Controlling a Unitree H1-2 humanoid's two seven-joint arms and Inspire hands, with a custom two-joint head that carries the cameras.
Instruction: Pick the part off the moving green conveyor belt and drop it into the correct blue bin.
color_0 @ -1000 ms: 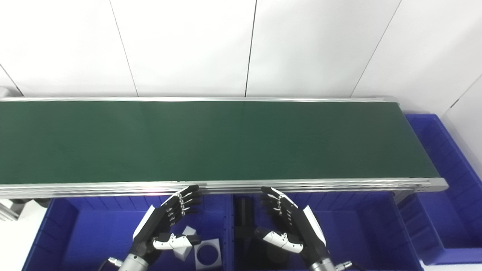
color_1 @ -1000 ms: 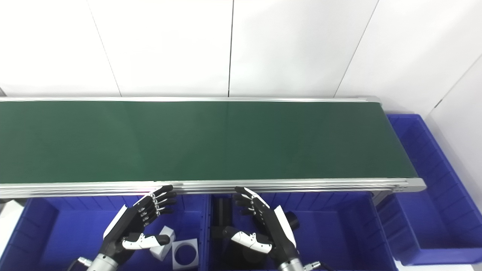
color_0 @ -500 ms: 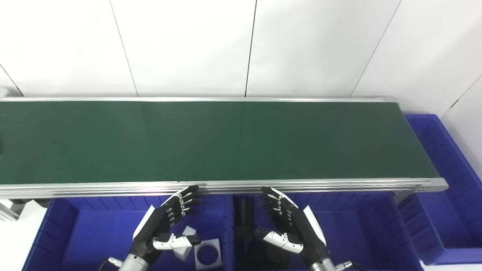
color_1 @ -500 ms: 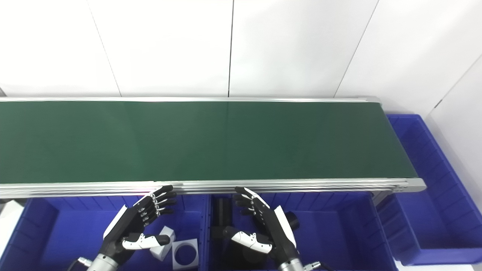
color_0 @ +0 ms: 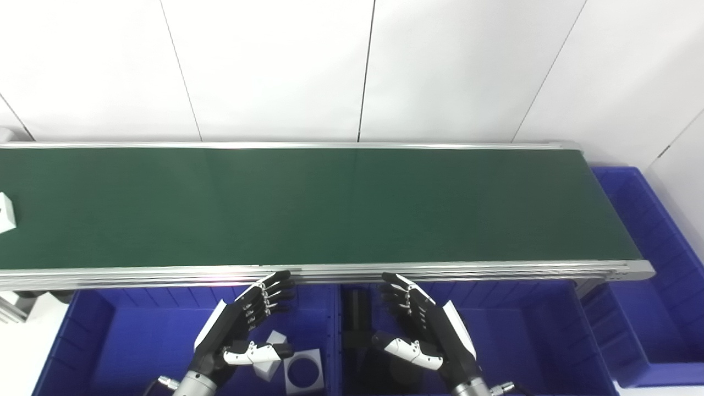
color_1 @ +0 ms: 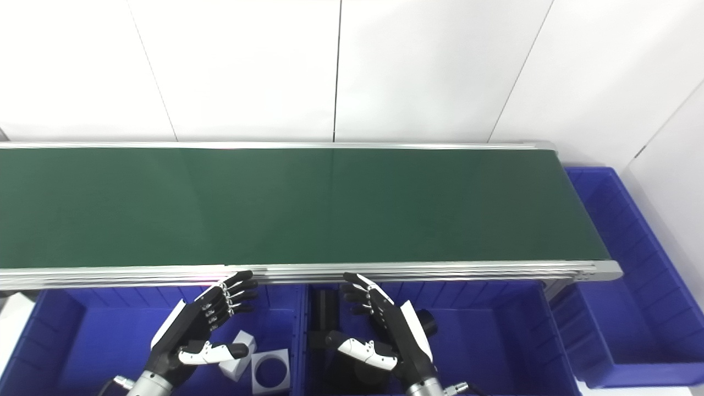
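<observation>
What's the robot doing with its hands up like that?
It's waiting. The left hand and the right hand are open and empty, held above the blue bins in front of the green conveyor belt. A white part shows at the belt's far left edge, nowhere near either hand.

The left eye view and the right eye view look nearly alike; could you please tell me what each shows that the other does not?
Only the left eye view shows a white part at the far left of the green conveyor belt. Only the right eye view shows a black cylinder in the middle blue bin, just beyond the right hand. Both show the left hand open, the right hand open, and white parts in the left blue bin.
</observation>
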